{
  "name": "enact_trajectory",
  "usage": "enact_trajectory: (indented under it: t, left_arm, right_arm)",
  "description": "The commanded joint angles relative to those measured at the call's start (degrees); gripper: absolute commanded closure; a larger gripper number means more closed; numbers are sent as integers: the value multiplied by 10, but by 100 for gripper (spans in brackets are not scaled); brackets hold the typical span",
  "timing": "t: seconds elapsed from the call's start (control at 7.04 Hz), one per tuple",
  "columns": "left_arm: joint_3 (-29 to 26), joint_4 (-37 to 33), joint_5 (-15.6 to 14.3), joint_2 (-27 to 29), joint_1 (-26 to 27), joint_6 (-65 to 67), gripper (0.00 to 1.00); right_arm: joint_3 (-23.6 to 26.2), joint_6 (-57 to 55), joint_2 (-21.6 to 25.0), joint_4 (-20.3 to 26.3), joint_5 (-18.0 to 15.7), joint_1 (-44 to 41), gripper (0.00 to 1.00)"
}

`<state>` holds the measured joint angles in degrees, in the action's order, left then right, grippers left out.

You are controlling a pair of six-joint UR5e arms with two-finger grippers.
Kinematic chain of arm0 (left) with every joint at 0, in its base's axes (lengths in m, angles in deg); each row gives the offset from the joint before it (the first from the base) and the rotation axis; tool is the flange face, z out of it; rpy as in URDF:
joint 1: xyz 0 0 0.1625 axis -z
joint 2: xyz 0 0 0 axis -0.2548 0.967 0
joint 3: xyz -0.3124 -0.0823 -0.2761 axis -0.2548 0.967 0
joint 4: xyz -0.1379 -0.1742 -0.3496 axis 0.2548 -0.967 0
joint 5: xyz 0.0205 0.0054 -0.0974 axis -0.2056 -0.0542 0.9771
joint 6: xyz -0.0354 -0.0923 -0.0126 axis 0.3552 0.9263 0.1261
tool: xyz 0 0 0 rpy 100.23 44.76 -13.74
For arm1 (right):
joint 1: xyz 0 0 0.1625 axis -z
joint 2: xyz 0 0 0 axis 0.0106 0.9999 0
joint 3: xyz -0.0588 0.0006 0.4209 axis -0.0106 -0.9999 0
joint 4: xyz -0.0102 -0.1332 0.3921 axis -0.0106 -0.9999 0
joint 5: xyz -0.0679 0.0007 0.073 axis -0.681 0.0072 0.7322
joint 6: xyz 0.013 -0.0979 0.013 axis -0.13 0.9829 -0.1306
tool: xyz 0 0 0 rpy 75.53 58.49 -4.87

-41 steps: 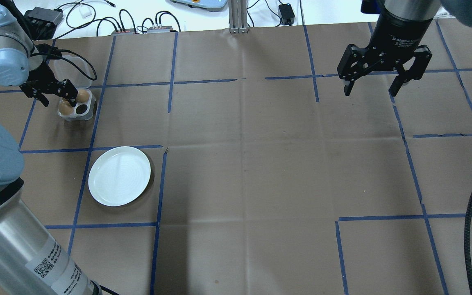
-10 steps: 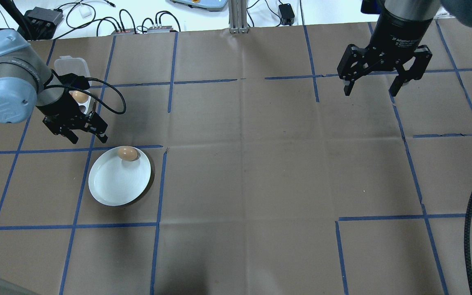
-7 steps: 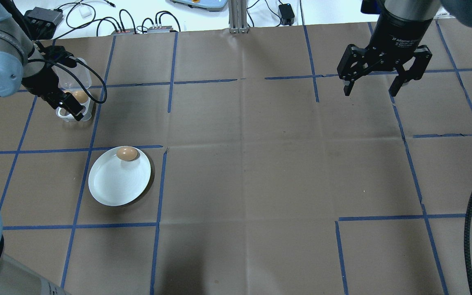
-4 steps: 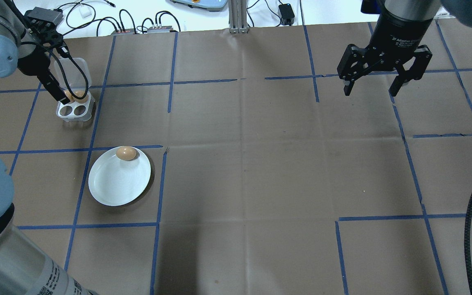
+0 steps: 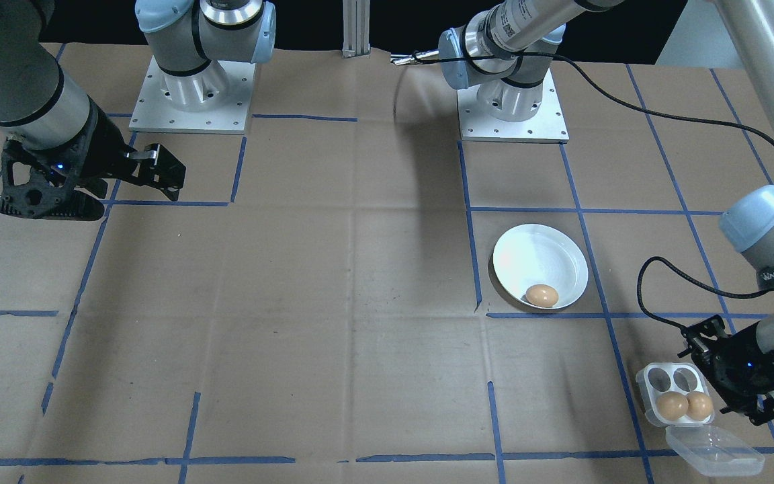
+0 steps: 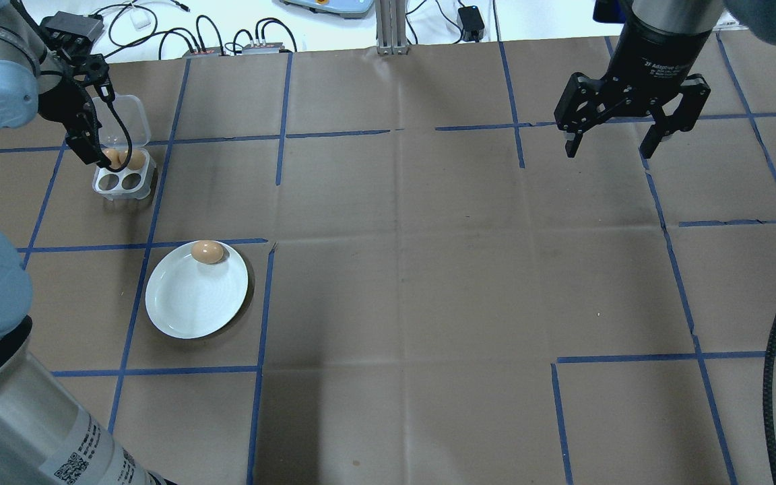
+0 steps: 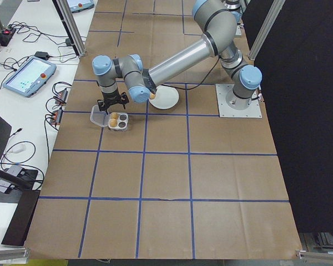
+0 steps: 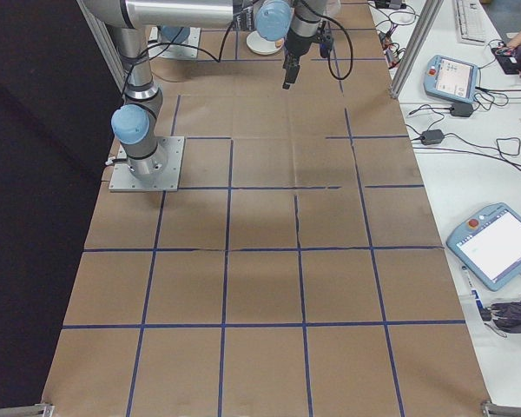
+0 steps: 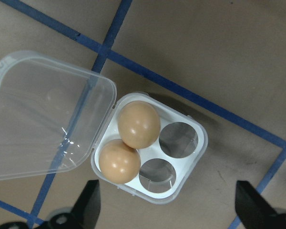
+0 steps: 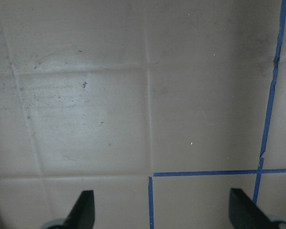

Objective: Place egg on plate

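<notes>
Left pincer (image 9: pixel 164 217): spread wide, empty, poised over the clear four-hole egg tray (image 6: pixel 124 176) near the bench's far left corner.

Egg tray: holds two brown eggs (image 9: pixel 138 124) in adjoining holes; other two holes vacant; hinged lid (image 9: pixel 43 114) folded open flat on the bench (image 6: pixel 401 269).

Plate (image 6: pixel 196 296): white, round, in the left half of the bench, nearer the robot than the tray, well apart from it.

Egg (image 6: pixel 207 252): brown, lying on the plate against its far rim.

Right pincer (image 6: pixel 616 145): spread open, empty, hanging above bare brown paper toward the far right corner.
</notes>
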<state>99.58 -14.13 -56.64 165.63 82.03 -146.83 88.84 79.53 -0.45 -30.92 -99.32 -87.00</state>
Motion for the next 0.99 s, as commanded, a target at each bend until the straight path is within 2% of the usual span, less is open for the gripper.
enact_trajectory:
  t: [0.0, 0.43, 0.71, 0.85]
  left_arm:
    - [0, 50, 3, 21, 0, -67, 1]
    - [6, 78, 5, 40, -13, -97, 1]
    - [4, 78, 5, 50, -13, -97, 9]
    - [6, 78, 5, 50, -13, -97, 9]
  right_arm:
    - [0, 0, 0, 0, -1, 0, 0]
    - [0, 0, 0, 0, 0, 0, 0]
    - [0, 0, 0, 0, -1, 0, 0]
    - [0, 0, 0, 0, 0, 0, 0]
